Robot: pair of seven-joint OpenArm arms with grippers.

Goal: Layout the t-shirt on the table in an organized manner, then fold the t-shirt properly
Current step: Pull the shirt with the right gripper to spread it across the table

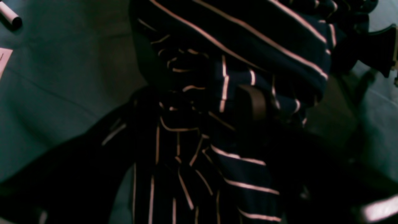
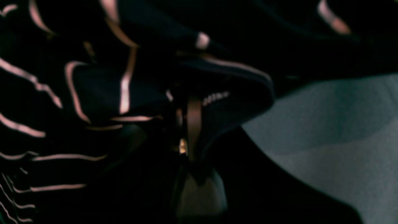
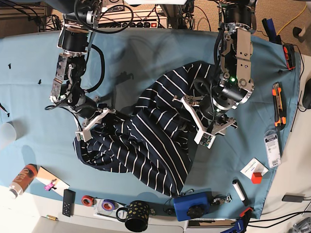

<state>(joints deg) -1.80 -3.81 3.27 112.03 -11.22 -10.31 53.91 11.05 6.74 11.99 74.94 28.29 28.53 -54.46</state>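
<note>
Shirt [image 3: 150, 141] lies crumpled mid table [image 3: 160, 53]. My right gripper [image 3: 94, 123] pinches its edge; left gripper [image 3: 206, 121] spread wide over it. Soft, light, floppy (I'd grab hems/shoulders).

Base view: overhead, looks straight down on whole table [image 3: 146, 53], both arms in frame, far off. Left wrist view: rides arm on base view's right, very near, faces down onto t-shirt [image 1: 236, 93] folds, teal table at left edge. Right wrist view: closer still, blurred, dark. Shared across all three: striped cloth, teal surface.
</note>
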